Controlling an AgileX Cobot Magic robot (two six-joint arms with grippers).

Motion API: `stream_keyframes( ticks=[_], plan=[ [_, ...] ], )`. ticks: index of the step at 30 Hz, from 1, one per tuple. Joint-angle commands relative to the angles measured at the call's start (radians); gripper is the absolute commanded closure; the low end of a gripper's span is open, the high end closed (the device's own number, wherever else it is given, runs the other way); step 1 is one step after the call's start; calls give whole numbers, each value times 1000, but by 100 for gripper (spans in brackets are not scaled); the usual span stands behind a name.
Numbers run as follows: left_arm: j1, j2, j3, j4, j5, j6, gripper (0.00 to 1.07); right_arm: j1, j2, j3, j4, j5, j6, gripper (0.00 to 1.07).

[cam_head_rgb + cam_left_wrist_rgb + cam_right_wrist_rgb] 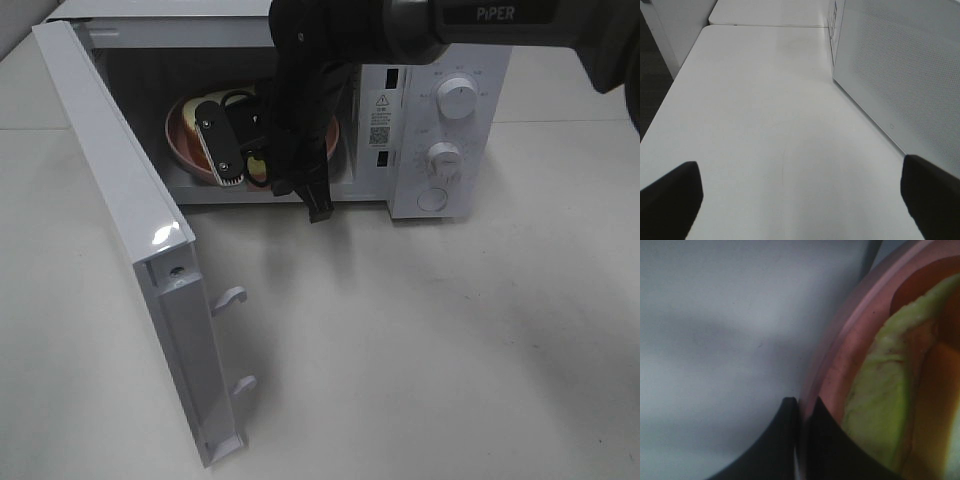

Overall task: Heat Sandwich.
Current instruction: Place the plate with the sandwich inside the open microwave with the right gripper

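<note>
Nearest to you, the microwave door [130, 250] stands swung wide open toward the front left corner of the white table [430, 350]. Its two latch hooks [230, 297] stick out from its free edge.

Your left gripper [800, 200] hangs low over the table with nothing in it. Its two dark fingers [670, 200] are spread wide, with only bare tabletop between them. Just beside it runs a white, finely dotted panel [900, 75] of the oven. You cannot tell from the wrist view whether that is the door or the side wall.

Further in, your right arm [480, 20] reaches down from the back edge into the open microwave [400, 150]. Your right gripper [799, 404] has its fingertips pressed together on the rim of the round pink plate [850, 340], one tip inside the rim and one outside. The plate sits across the middle of the cavity. You cannot tell whether it rests on the cavity floor or is held just above it.

The sandwich [890, 390] lies on that plate inside the cavity, just beside the pinched rim, with its pale green leafy layer and tan crust facing the wrist camera. In the high view the gripper covers most of it.

Farthest right, on the control panel, two white dials [458, 98] sit one above the other, with a round button [432, 198] below them.
</note>
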Motion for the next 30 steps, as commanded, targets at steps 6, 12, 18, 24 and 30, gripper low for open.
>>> stream_keyframes(
  ticks=[6,12,18,24,30],
  plan=[
    [3,-28,2,-3,-6,2,5,-19,49,-90,-25,-17,38,104],
    [3,-28,2,-3,-6,2,5,-23,84,-143,-33,-29,33,104],
    [3,-28,2,-3,-6,2,5,-30,112,-179,-33,-25,33,103],
    [3,-28,2,-3,-6,2,5,-30,134,-193,-34,-26,46,97],
    [3,-28,2,-3,-6,2,5,-30,138,-193,-34,-53,106,75]
  ],
)
